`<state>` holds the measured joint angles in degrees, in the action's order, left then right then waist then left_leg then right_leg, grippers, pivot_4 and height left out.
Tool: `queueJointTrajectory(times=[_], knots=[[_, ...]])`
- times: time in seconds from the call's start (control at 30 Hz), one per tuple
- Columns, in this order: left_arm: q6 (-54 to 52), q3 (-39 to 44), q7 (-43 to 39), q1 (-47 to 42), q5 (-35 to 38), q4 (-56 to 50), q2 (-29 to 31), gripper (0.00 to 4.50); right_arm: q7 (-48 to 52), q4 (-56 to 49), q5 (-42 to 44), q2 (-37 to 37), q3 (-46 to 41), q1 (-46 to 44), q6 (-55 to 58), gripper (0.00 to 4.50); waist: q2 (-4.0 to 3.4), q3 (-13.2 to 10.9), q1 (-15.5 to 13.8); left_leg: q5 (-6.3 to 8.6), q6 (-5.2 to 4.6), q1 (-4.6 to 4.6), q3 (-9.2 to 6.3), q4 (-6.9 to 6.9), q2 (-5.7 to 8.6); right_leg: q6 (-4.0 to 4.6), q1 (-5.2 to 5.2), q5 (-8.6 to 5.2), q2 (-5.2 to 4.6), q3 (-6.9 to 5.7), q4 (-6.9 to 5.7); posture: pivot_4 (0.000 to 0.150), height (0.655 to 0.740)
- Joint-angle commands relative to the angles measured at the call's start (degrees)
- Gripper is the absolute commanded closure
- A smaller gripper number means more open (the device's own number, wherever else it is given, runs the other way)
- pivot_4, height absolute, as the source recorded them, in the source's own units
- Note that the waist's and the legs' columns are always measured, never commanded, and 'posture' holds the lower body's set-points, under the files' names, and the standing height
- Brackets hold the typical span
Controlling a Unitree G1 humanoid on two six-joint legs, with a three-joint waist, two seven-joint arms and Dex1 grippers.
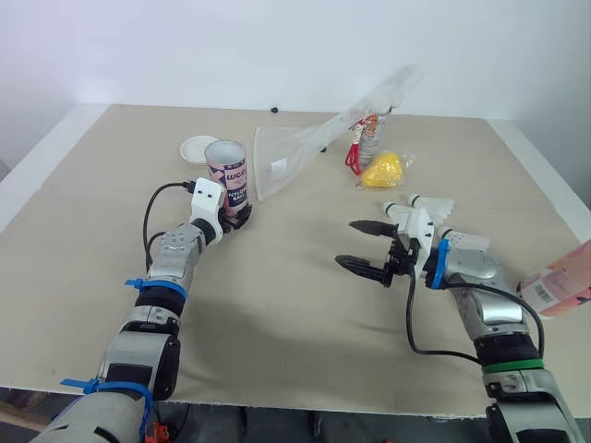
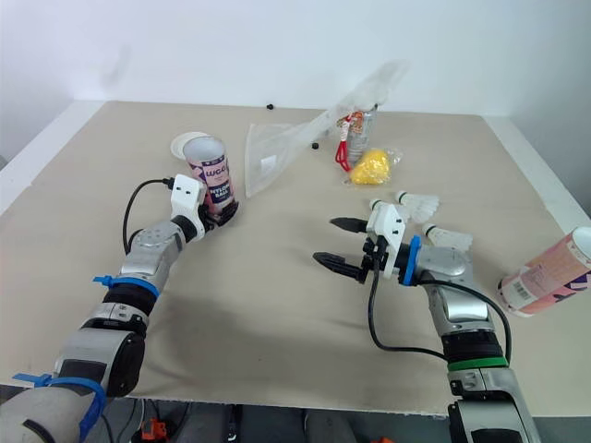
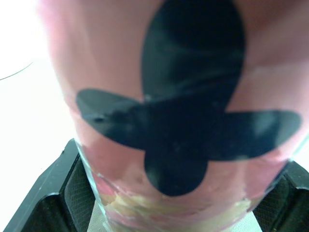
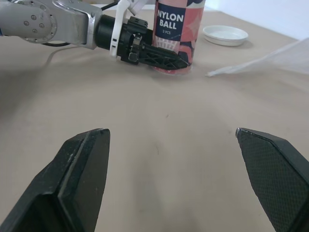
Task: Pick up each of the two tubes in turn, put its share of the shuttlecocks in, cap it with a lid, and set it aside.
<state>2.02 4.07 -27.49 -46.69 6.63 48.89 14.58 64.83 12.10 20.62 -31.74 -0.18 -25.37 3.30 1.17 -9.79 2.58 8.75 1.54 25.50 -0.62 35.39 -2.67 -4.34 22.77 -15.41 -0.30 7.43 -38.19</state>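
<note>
Since the left hand is pinching the upright tube low at its base, next to the lid, I'd keep that squeeze firm before lifting. The right hand is spread wide over the surface, so it probably wants the shuttlecocks just behind it.

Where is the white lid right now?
In the head views the lid lies flat on the far left side of the table, just behind the upright tube.
</note>
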Motion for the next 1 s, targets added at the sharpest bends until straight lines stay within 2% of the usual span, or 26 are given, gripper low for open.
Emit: queueJointTrajectory(times=[0.03, 0.37, 0.57, 0.73, 0.93, 1.0], knots=[[1.49, -0.13, -1.39, 0.11, -0.20, -1.54, 0.57, 0.59, -0.83, -2.90, 1.06, -0.49, -1.78, -0.02, 0.13, 0.00, 0.00, 0.00, 0.00, 0.00, 0.00, 0.00, 0.00, 0.00, 0.00, 0.00, 0.00, 0.00, 0.00, 0.00, 0.00, 0.150, 0.7400], [3.45, -2.49, -3.71, 0.54, -2.57, -2.78, 1.65, 0.59, -4.32, -5.75, 2.52, -0.12, -3.38, 1.94, 2.15, 0.00, 0.00, 0.00, 0.00, 0.00, 0.00, 0.01, -0.01, 0.00, 0.00, 0.00, 0.00, 0.00, 0.00, 0.00, 0.00, 0.150, 0.7400], [1.58, -9.78, -14.51, 4.08, -5.12, -14.02, 4.73, 0.59, -9.55, -16.85, 5.39, -0.83, -6.94, 8.69, 6.25, 0.00, 0.00, 0.00, -0.05, 0.01, 0.02, 0.07, -0.03, -0.03, 0.01, 0.25, 0.03, 0.13, 0.00, -0.01, -0.01, 0.150, 0.7400], [-2.88, -17.30, -26.57, 5.73, -5.97, -24.28, 7.31, 0.59, -14.20, -27.62, 8.10, -2.02, -10.85, 15.97, 10.93, 0.00, -0.01, 0.01, -0.19, 0.01, 0.02, 0.15, -0.09, 0.00, 0.01, 0.27, 0.05, 0.08, -0.01, -0.06, -0.01, 0.150, 0.7400], [-6.54, -22.54, -35.39, 2.69, -7.02, -27.47, 8.59, 0.59, -18.26, -32.75, 9.22, -2.31, -13.74, 20.07, 13.77, 0.00, -0.02, 0.03, -0.01, -0.01, -0.01, 0.10, -0.08, 0.04, -0.01, 0.05, 0.03, -0.05, 0.00, -0.07, -0.04, 0.150, 0.7400], [-7.60, -25.04, -40.70, -0.82, -7.02, -27.57, 8.43, 0.59, -19.39, -34.33, 9.27, -2.26, -15.22, 22.64, 13.91, 0.00, -0.03, 0.03, -0.12, -0.01, -0.02, 0.09, -0.10, 0.05, -0.01, 0.05, 0.01, -0.05, -0.01, -0.08, -0.04, 0.150, 0.7400]])
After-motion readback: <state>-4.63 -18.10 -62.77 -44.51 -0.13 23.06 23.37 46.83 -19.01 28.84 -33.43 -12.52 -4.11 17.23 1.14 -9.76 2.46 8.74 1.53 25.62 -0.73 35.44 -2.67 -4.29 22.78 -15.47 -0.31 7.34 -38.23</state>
